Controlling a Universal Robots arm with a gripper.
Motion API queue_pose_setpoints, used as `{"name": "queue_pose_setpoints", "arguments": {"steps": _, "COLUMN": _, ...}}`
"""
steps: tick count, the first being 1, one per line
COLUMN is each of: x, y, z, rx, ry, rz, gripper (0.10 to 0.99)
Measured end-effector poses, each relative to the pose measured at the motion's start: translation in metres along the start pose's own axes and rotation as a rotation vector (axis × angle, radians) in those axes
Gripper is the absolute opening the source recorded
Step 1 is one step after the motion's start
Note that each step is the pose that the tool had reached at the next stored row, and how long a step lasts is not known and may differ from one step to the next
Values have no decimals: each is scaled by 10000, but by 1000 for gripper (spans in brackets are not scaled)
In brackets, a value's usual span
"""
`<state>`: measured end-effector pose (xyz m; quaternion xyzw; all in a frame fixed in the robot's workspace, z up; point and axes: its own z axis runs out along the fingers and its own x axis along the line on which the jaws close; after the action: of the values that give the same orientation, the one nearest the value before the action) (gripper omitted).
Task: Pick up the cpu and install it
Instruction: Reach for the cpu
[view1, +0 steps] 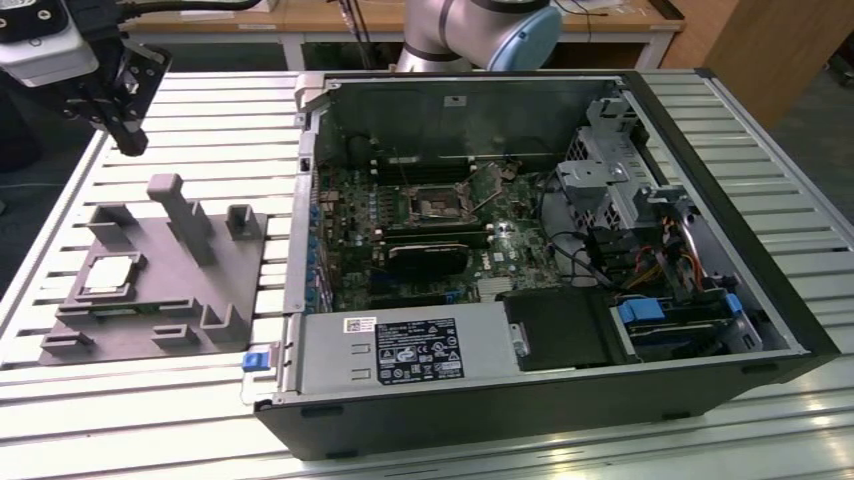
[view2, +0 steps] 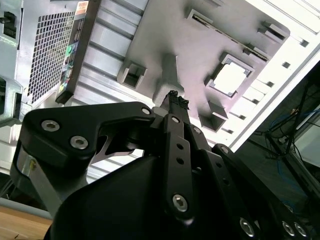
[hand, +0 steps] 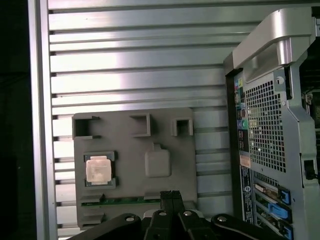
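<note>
The gripper (view1: 130, 146) hangs above the slatted bench (view1: 200, 110), near the grey tray (view1: 227, 260). Its fingers are pressed together with nothing between them. The cpu (view1: 110, 275) lies flat in a square recess of the tray, towards the tray's edge farthest from the open computer case (view1: 534, 410). The tray sits on the bench just beside the case, close to the bench's edge at the exterior view's left.

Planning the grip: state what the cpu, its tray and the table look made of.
The cpu: pale, reflective top, likely metal. The tray: matte uniform grey, probably plastic. The table: bright ribbed slats with streaky glare, seemingly aluminium.
</note>
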<state>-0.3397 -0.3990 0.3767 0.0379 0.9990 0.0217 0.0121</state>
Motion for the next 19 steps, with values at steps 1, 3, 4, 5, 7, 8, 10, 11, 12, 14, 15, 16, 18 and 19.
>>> {"name": "queue_pose_setpoints", "arguments": {"steps": 1, "x": 12, "y": -1, "z": 0, "rx": 0, "ry": 0, "rz": 0, "gripper": 106}}
{"name": "queue_pose_setpoints", "arguments": {"steps": 3, "x": 34, "y": -3, "z": 1, "rx": 0, "ry": 0, "rz": 0, "gripper": 106}}
{"name": "queue_pose_setpoints", "arguments": {"steps": 4, "x": 45, "y": -4, "z": 1, "rx": 0, "ry": 0, "rz": 0, "gripper": 106}}
{"name": "queue_pose_setpoints", "arguments": {"steps": 5, "x": 56, "y": -4, "z": 1, "rx": 0, "ry": 0, "rz": 0, "gripper": 106}}
{"name": "queue_pose_setpoints", "arguments": {"steps": 7, "x": 77, "y": -6, "z": 2, "rx": 0, "ry": 0, "rz": -1, "gripper": 106}}
{"name": "queue_pose_setpoints", "arguments": {"steps": 8, "x": 89, "y": -7, "z": 2, "rx": 0, "ry": 0, "rz": 0, "gripper": 106}}
{"name": "queue_pose_setpoints", "arguments": {"steps": 10, "x": 110, "y": -9, "z": 2, "rx": 0, "ry": 0, "rz": 0, "gripper": 106}}
{"name": "queue_pose_setpoints", "arguments": {"steps": 11, "x": 121, "y": -10, "z": 3, "rx": 0, "ry": 0, "rz": 0, "gripper": 106}}
{"name": "queue_pose_setpoints", "arguments": {"steps": 12, "x": 131, "y": -10, "z": 3, "rx": 0, "ry": 0, "rz": -1, "gripper": 106}}
{"name": "queue_pose_setpoints", "arguments": {"steps": 14, "x": 152, "y": -12, "z": 4, "rx": 0, "ry": 0, "rz": 0, "gripper": 106}}
{"name": "queue_pose_setpoints", "arguments": {"steps": 15, "x": 163, "y": -13, "z": 4, "rx": 0, "ry": 0, "rz": 0, "gripper": 106}}
{"name": "queue_pose_setpoints", "arguments": {"steps": 16, "x": 173, "y": -14, "z": 4, "rx": 1, "ry": 1, "rz": -1, "gripper": 106}}
{"name": "queue_pose_setpoints", "arguments": {"steps": 18, "x": 194, "y": -15, "z": 5, "rx": 0, "ry": 0, "rz": -1, "gripper": 106}}
{"name": "queue_pose_setpoints", "arguments": {"steps": 19, "x": 205, "y": -16, "z": 5, "rx": 0, "ry": 1, "rz": -1, "gripper": 106}}
